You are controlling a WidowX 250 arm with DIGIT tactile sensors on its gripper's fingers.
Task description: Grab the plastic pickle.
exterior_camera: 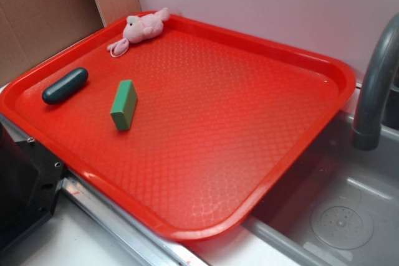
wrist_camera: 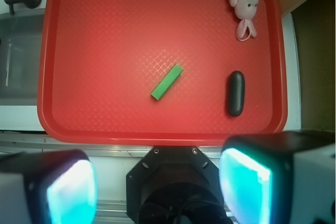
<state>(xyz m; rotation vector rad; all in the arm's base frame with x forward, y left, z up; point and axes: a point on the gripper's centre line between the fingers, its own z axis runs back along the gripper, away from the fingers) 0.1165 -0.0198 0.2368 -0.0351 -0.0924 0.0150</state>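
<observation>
Plainly, the pincer [wrist_camera: 157,187] stood wide and held nothing in the wrist view, its 2 glowing teal pads [wrist_camera: 242,184] filling the lower corners of the frame, high above the red tray [wrist_camera: 157,134]. The plastic pickle [wrist_camera: 235,93] lay up and to the right of the pincer's midline, at the right side of the tray, well apart from the pads. Its long axis ran nearly top to bottom in that frame, so the gap between the pads probably already crossed its narrow width. In the exterior view it sat at the left of the tray, tilted up to the right, and the pincer itself was out of frame. I counted 1 pickle, 1 green block [wrist_camera: 167,82] toward the tray's centre, left of the pickle, and 1 pink plush toy [wrist_camera: 242,2] in the upper right corner. None touched another.
</observation>
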